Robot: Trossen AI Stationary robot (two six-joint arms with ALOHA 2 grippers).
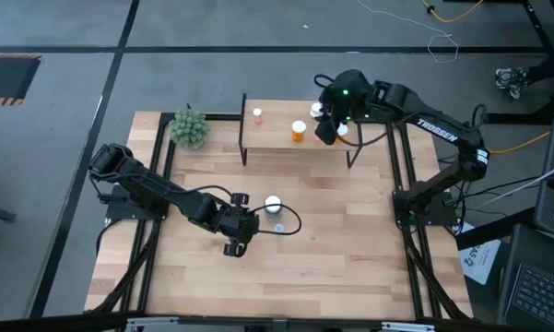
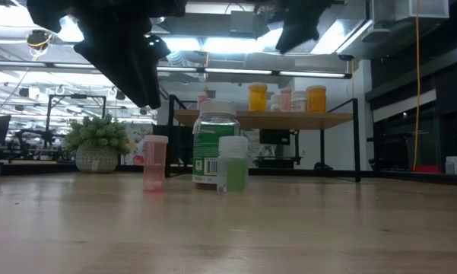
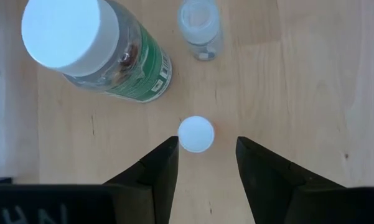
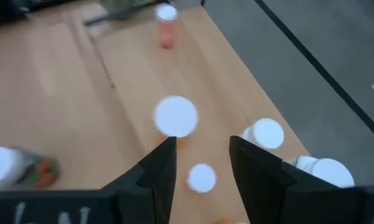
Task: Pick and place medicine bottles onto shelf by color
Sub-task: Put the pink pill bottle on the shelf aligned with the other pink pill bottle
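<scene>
Overhead, the left gripper hung partly open above the table, holding nothing; a small white-capped bottle stood just ahead of its fingertips, the large green bottle and another small bottle beyond. Over the shelf, the right gripper hovered with fingers parted and empty above an orange bottle and several white caps

left gripper: fingers apart, pointing down, near centre of the view
right gripper: fingers parted, empty, toward 1 o'clock
</scene>
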